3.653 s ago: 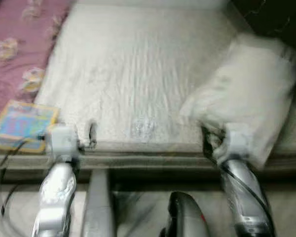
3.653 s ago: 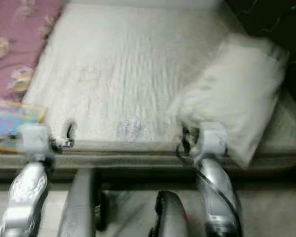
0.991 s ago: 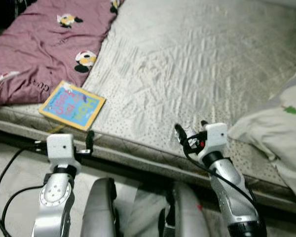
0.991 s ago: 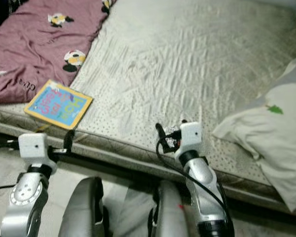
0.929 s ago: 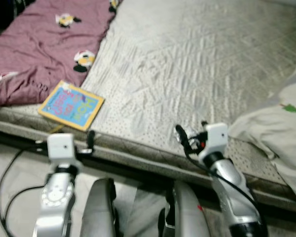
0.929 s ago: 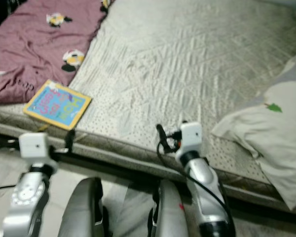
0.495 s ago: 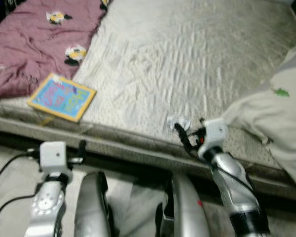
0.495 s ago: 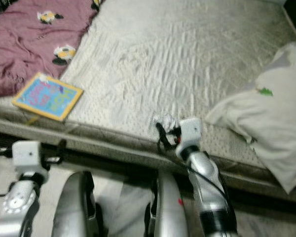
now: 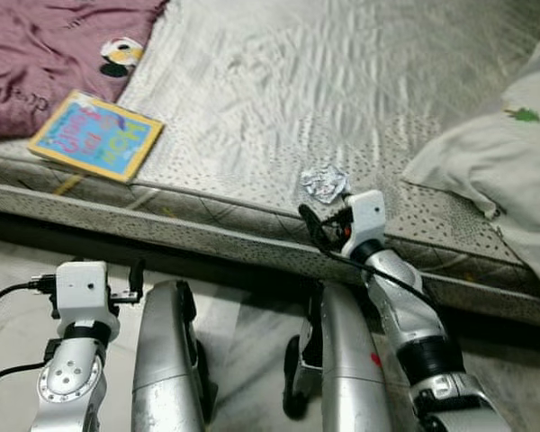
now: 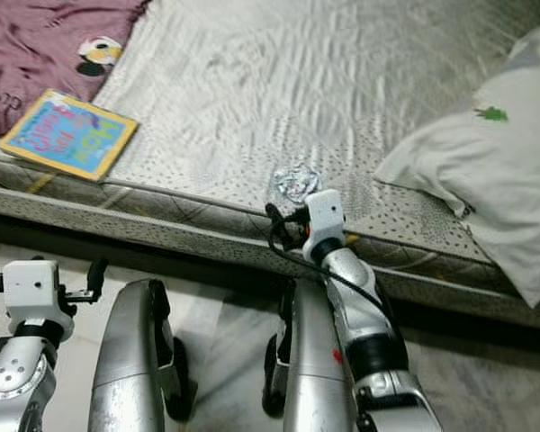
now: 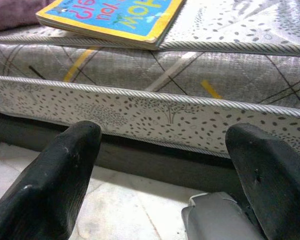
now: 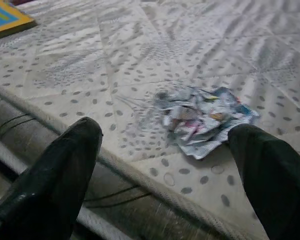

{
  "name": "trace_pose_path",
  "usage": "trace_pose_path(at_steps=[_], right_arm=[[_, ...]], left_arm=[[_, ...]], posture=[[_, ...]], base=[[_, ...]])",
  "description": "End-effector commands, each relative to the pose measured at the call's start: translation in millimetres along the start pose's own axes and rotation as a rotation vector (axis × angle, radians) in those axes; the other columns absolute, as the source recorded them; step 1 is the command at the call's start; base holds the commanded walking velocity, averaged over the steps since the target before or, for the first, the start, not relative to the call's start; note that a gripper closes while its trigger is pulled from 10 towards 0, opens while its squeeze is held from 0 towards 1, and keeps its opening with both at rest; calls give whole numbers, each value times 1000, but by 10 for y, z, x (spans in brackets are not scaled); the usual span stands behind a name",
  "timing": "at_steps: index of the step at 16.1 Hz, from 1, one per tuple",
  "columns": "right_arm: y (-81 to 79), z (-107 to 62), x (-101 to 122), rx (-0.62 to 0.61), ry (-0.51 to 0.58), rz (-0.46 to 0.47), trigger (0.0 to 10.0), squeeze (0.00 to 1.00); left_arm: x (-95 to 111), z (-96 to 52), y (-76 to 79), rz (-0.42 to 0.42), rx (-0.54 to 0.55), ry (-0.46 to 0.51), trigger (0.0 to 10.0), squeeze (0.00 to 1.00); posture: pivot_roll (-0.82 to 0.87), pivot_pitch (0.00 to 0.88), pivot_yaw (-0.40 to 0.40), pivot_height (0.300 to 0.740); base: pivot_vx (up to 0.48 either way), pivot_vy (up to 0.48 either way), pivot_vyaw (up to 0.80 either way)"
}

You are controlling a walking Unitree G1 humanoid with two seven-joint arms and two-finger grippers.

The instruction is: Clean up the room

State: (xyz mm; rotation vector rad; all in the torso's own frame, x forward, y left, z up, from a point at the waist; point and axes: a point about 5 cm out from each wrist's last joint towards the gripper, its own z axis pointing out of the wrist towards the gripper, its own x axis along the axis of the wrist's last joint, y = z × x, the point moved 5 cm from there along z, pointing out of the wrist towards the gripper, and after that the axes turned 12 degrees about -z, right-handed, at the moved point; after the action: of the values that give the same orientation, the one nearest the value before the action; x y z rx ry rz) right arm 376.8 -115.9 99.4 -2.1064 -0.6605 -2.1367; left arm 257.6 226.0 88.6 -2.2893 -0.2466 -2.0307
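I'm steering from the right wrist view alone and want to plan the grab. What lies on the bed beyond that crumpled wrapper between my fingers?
Observer: A white pillow lies on the mattress to the robot's right of the crumpled wrapper.
Operator: That yellow corner at my edge?
Observer: A blue picture book with a yellow border, flat near the mattress's front edge, to the left.
Operator: Where is the other arm?
Observer: The left gripper is well above the floor in front of the bed, fingers open, holding nothing.
Operator: Anything else to tidy?
Observer: A maroon blanket is bunched at the far left.
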Motion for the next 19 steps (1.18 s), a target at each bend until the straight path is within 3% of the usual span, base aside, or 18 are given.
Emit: trace_pose_path(at_steps=[1, 7, 10, 14, 19], right_arm=[[52, -9, -33, -29, -2, 9, 10000, 0], [32, 59, 16, -44, 34, 9, 10000, 0], [-23, 214, 209, -48, 88, -2, 10000, 0], [-91, 420, 417, -60, 118, -4, 10000, 0], [-96, 533, 418, -72, 79, -59, 10000, 0]], left_arm=[[6, -41, 35, -3, -21, -9, 10000, 0], [15, -64, 137, -25, -73, -21, 10000, 0], [32, -53, 172, -33, -79, -14, 10000, 0], [31, -80, 153, -25, -58, -13, 10000, 0], [-10, -233, 54, -11, -21, -33, 10000, 0]], posture=[[141, 295, -66, 514], [135, 297, -58, 514], [145, 299, -60, 514], [171, 303, -66, 514], [227, 333, -82, 514]], base=[[0, 0, 0], [0, 0, 0], [0, 0, 0], [0, 0, 0], [0, 0, 0]])
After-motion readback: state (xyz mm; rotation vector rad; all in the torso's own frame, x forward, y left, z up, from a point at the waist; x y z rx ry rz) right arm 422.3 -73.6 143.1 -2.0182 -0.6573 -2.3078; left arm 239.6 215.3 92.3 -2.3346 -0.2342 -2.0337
